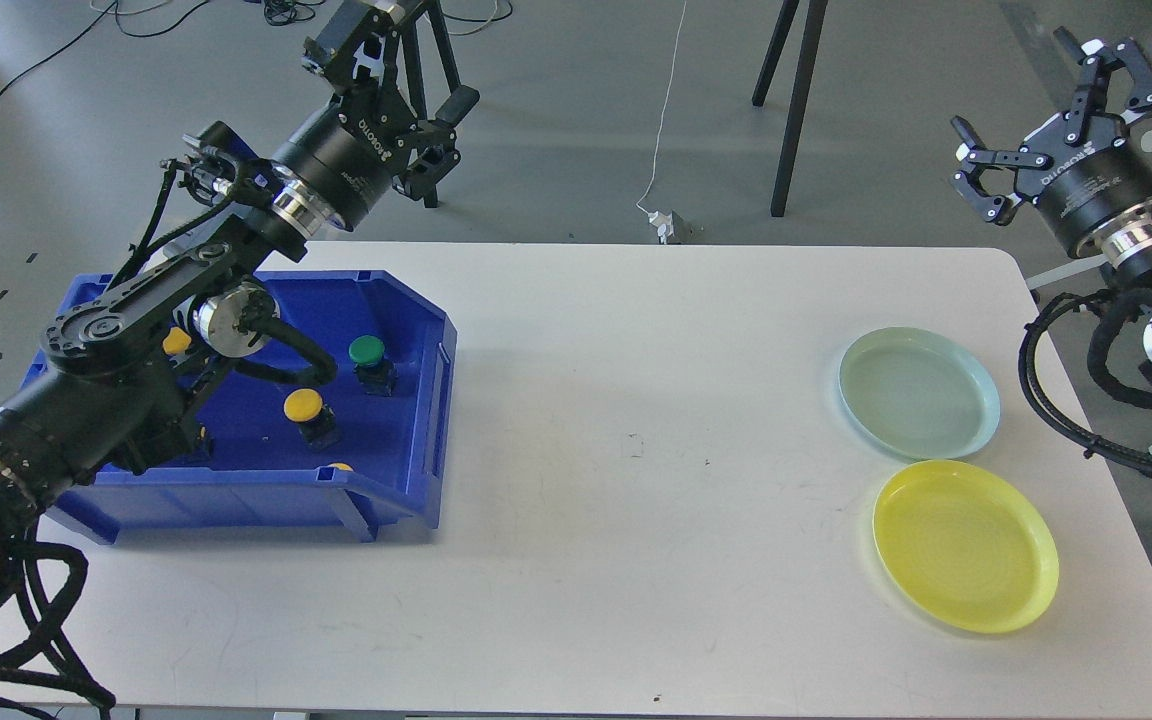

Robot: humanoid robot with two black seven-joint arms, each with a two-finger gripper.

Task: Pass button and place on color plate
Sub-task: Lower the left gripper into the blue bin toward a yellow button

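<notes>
Several buttons lie in a blue bin (pixel 416 400) at the table's left: a green button (pixel 367 350), a yellow button (pixel 303 404), another yellow one (pixel 176 342) half hidden by my left arm, and a sliver of yellow (pixel 340 466) behind the front wall. My left gripper (pixel 398 90) hangs open and empty above the bin's far edge, beyond the table. At the right, a pale green plate (pixel 918 392) and a yellow plate (pixel 964 545) lie bare. My right gripper (pixel 1041 115) is raised past the table's far right corner, open and empty.
The white table (pixel 636 450) spans the view between the bin and the plates. Black tripod legs (pixel 796 100) and a white cable with a plug (pixel 664 225) stand on the floor behind the far edge. Cable loops (pixel 1066 400) hang off my right arm beside the green plate.
</notes>
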